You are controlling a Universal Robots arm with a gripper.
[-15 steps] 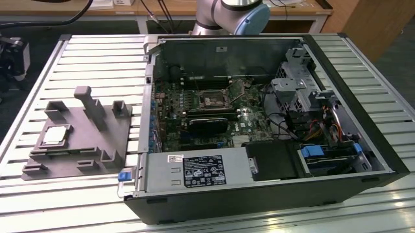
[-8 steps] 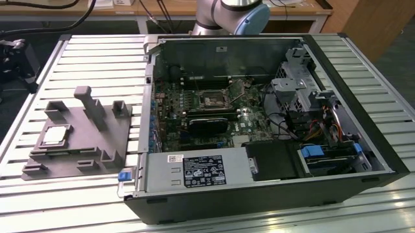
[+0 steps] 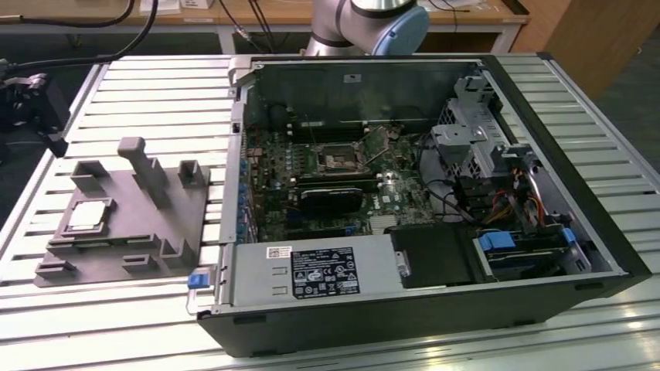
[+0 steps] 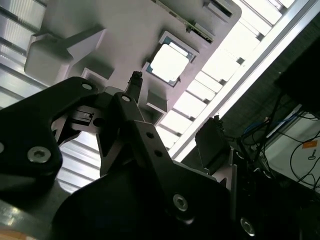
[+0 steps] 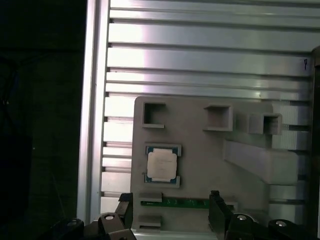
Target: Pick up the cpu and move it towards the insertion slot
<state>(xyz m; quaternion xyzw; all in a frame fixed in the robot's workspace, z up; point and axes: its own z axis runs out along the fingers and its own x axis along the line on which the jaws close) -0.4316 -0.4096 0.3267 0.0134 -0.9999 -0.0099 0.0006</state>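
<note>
cpu (image 3: pixel 91 214) sits flat in a square recess of the grey fixture plate (image 3: pixel 139 226), silvery top up. The plate lies on the slotted aluminium surface (image 3: pixel 154 85), at the exterior view's left of the open computer case (image 3: pixel 413 328).

Fixture: several upright grey posts and blocks. The tallest post (image 3: pixel 144 171) stands beyond the cpu in the exterior view.

Insertion slot (image 3: pixel 338 158): silvery frame with a dark centre, on the motherboard (image 3: pixel 309 202) inside the case. It is well apart from the cpu, with the case wall between them.

Arm (image 3: pixel 372 19): its lower joint shows behind the case in the exterior view.

Gripper (image 5: pixel 170 200): in the first wrist view the two black fingers (image 5: pixel 216 205) stand apart with nothing clamped between them. Their tips show over the near edge of the fixture plate, one at each end of a green circuit-board strip (image 5: pixel 175 203) lying in the plate. The cpu (image 5: pixel 161 166) lies just beyond that strip, roughly in line with the gap between the tips, and neither tip touches it. The tips are well above the plate.

Second wrist view: one fingertip (image 4: pixel 135 80) shows near the cpu (image 4: pixel 169 64), clear of it. The cpu's top is brightly lit.
</note>
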